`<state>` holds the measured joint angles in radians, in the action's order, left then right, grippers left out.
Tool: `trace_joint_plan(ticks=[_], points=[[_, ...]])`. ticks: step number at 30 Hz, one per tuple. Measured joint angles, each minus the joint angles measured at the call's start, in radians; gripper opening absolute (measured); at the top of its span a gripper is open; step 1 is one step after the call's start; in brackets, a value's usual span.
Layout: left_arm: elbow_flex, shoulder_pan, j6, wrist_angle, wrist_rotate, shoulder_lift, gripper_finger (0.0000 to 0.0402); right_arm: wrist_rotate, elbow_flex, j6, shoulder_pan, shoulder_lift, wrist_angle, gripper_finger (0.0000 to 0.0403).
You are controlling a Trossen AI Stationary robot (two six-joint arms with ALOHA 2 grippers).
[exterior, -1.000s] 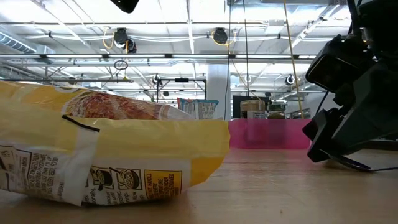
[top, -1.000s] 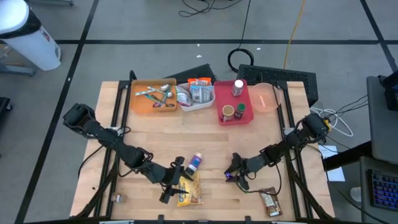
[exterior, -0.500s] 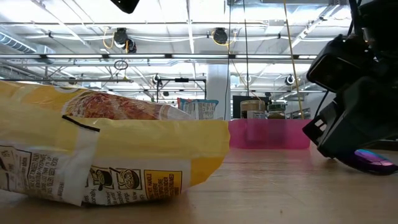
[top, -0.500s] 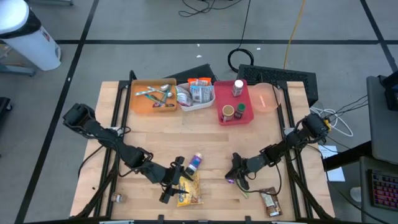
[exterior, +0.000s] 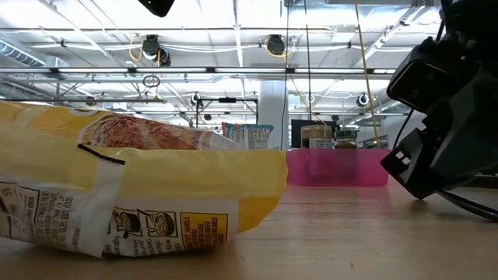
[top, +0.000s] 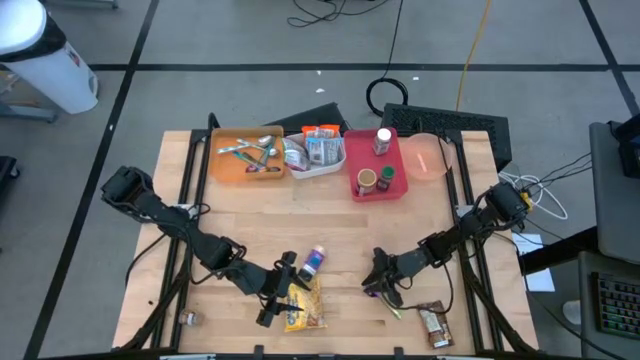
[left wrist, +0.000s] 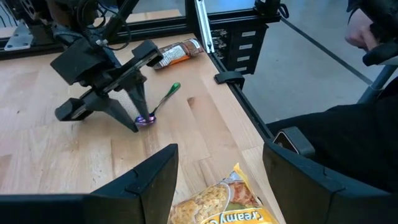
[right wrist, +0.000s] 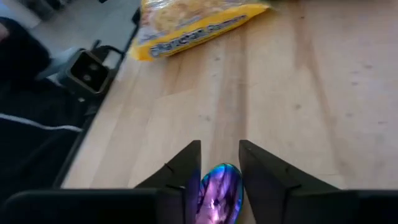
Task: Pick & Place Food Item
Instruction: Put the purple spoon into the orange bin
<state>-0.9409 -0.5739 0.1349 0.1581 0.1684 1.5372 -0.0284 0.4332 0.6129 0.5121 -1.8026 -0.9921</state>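
1. Right gripper (top: 372, 288): low over the wooden counter (top: 340, 225), jaws narrowly parted and straddling the iridescent purple bowl of a green-handled spoon (left wrist: 160, 106). The bowl sits between the fingertips; whether they grip it cannot be told.
2. Left gripper (top: 290, 298): jaws standing open, holding nothing, poised high above the yellow plastic pasta packet (top: 304, 305), which lies flat on the counter.
3. A small bottle with a pale cap (top: 314, 262) lies just beyond the left jaws.
4. A brown snack wrapper (top: 433, 323) lies near the right jaws, toward the counter edge.
5. Orange tray (top: 214, 166), well apart from both jaws: holds loose cutlery.
6. White tray (top: 322, 168): holds packaged food items.
7. Red bin (top: 396, 187): holds a white-capped bottle and small jars.
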Motion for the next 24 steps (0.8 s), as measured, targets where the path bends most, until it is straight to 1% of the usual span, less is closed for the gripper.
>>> trace_joint_plan(ticks=[2, 6, 14, 17, 24], points=[[0.0, 0.0, 0.0, 0.0, 0.0, 0.0, 0.0244, 0.031, 0.0, 0.0, 0.0, 0.001, -0.004, 0.0111], [0.0, 0.0, 0.0, 0.0, 0.0, 0.0, 0.0243, 0.055, 0.001, 0.001, 0.0, 0.001, -0.003, 0.0125], [0.0, 0.0, 0.0, 0.0, 0.0, 0.0, 0.0243, 0.051, 0.001, 0.038, 0.0, 0.002, 0.042, 0.0128], [0.0, 0.0, 0.0, 0.0, 0.0, 0.0, 0.0243, 0.032, 0.001, 0.06, 0.0, 0.002, 0.065, 0.0127], [0.0, 0.0, 0.0, 0.0, 0.0, 0.0, 0.0243, 0.033, 0.001, 0.057, 0.007, 0.001, 0.094, 0.0136]])
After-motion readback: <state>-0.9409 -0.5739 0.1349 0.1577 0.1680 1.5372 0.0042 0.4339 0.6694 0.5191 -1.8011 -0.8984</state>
